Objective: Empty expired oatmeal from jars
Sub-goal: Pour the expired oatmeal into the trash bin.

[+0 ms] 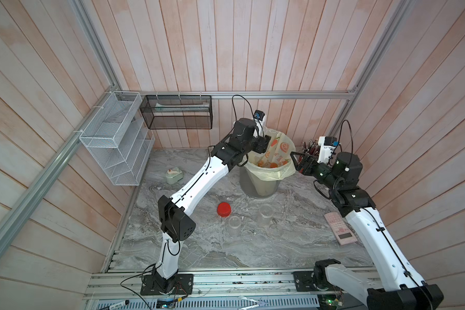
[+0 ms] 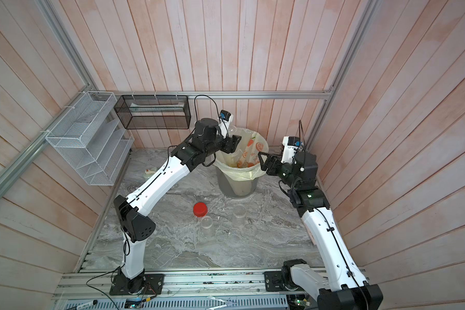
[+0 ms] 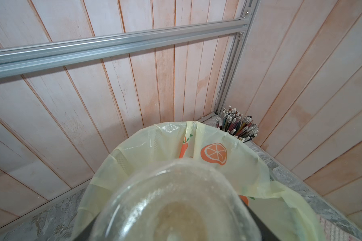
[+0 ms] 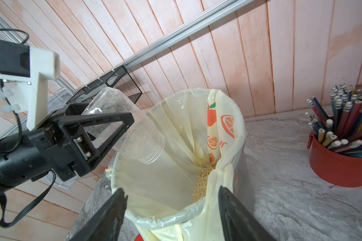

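My left gripper (image 1: 263,145) is shut on a clear jar (image 4: 138,135), tilted mouth-down over the grey bin (image 1: 258,188) and its yellowish bag (image 4: 176,146). The jar (image 3: 176,198) looks clear inside apart from a dusty film. Pale oatmeal (image 4: 203,181) lies at the bottom of the bag. My right gripper (image 4: 171,191) stands open at the bin's right rim, its fingers on either side of the bag's edge without holding it. In both top views a loose red lid lies and two open clear jars (image 1: 265,214) stand on the table in front of the bin.
Two clear lids (image 1: 234,222) (image 1: 246,235) lie near the front jars. A red pencil cup (image 4: 341,167) fills the back right corner behind my right wrist. A pink calculator (image 1: 340,228) lies at the right. Wire racks (image 1: 116,139) (image 1: 176,112) hang on the walls.
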Controlling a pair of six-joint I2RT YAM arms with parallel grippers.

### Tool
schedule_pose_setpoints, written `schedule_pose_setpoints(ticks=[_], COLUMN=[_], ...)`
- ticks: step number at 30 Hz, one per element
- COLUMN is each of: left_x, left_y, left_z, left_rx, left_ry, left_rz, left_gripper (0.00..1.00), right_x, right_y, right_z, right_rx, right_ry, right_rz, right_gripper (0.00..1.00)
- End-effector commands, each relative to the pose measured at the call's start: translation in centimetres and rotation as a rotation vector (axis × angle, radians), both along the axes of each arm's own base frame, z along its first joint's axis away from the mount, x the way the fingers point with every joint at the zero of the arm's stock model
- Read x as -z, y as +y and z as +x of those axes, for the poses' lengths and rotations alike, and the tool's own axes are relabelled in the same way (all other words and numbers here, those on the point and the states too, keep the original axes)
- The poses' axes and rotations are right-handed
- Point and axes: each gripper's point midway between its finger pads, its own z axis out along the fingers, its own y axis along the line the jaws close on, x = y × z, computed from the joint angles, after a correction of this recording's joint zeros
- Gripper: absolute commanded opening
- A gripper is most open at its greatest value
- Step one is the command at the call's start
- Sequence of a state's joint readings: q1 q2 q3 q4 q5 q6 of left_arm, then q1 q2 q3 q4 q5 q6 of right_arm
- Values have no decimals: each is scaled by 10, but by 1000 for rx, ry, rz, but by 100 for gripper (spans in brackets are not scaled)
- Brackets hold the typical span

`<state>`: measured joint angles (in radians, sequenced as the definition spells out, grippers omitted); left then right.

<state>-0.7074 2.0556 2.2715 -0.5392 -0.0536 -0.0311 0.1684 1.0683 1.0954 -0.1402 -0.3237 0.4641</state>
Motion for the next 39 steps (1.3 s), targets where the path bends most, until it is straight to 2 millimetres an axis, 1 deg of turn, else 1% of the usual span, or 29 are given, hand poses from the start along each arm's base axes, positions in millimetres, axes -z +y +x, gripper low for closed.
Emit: schedule_pose_setpoints(ticks=[1, 2, 3, 4, 5, 6, 7, 9, 10, 11, 14, 15, 16, 17, 19, 20, 21, 23, 25, 27, 29, 30, 31, 32, 33, 35, 36, 37, 39], left_x=[-6, -8, -1, 5, 8, 8, 4, -11, -16, -23, -31, -34, -37, -36, -39, -37, -31, -24, -27, -26, -28, -21, -20, -25, -30, -35, -35, -27, -34], left_y=[12, 12, -9, -19, -18, -4, 8, 10, 17, 29, 58, 45, 27, 18, 16, 10, 4, 2, -2, 2, 2, 0, 6, 12, 14, 2, -4, -7, 4], left_z=[3, 5, -9, -19, -23, -16, -7, -10, -11, -10, -2, -11, -21, -20, -12, -16, -16, -8, -14, -6, -15, -9, 2, 10, 10, -4, -7, -3, -4], left_rx=[-58, -69, 65, 111, 88, 6, -38, 61, 29, -27, -208, -161, -87, -70, -89, -65, -53, -68, -37, -58, -35, -43, -78, -91, -78, -33, -29, -31, -35], left_ry=[-43, -20, 29, 49, 37, 19, 20, 84, 91, 77, 35, 54, 37, 8, 60, 107, 93, 84, 93, 70, 121, 70, 33, 55, 121, 142, 89, 66, 144], left_rz=[79, 9, -47, -27, 48, 92, 57, -106, -101, -87, -106, -136, -148, -146, -153, -149, -125, -132, -156, -166, -153, -124, -128, -170, -212, -204, -175, -157, -211], left_gripper=[32, 31, 32, 34, 34, 32, 31, 32, 31, 31, 31, 32, 36, 39, 33, 32, 33, 33, 32, 35, 31, 33, 37, 35, 29, 29, 33, 37, 34], right_x=[-2, -2, -3, -4, -2, -2, -2, -2, -1, 1, 2, 2, 1, -1, -3, -5, -5, -4, -2, -5, -7, -9, -10, -12, -11, -9, -9, -9, -12], right_y=[3, 4, 5, 5, 4, 4, 5, 7, 6, 8, 12, 11, 12, 14, 18, 21, 23, 24, 25, 24, 22, 21, 21, 22, 24, 30, 30, 29, 29], right_z=[-2, -2, -3, -2, -2, -4, -5, -4, -2, -3, -5, -4, -4, -4, -3, -4, -6, -6, -7, -8, -9, -10, -9, -8, -7, -9, -9, -9, -11], right_rx=[-23, -29, -37, -39, -33, -32, -38, -39, -34, -45, -63, -57, -62, -69, -80, -90, -93, -87, -93, -85, -74, -69, -67, -73, -81, -110, -97, -88, -92], right_ry=[-23, -30, -44, -51, -45, -39, -48, -66, -54, -38, -49, -47, -48, -54, -47, -48, -53, -61, -50, -65, -66, -76, -85, -90, -78, -72, -73, -77, -77], right_rz=[5, 10, 14, 15, 16, 27, 38, 54, 51, 47, 62, 68, 75, 81, 84, 76, 70, 70, 71, 73, 64, 68, 76, 87, 93, 86, 91, 97, 100], right_gripper=[71, 71, 72, 72, 71, 71, 71, 72, 71, 71, 71, 71, 71, 71, 70, 70, 70, 70, 70, 70, 70, 70, 70, 70, 69, 69, 69, 69, 69])
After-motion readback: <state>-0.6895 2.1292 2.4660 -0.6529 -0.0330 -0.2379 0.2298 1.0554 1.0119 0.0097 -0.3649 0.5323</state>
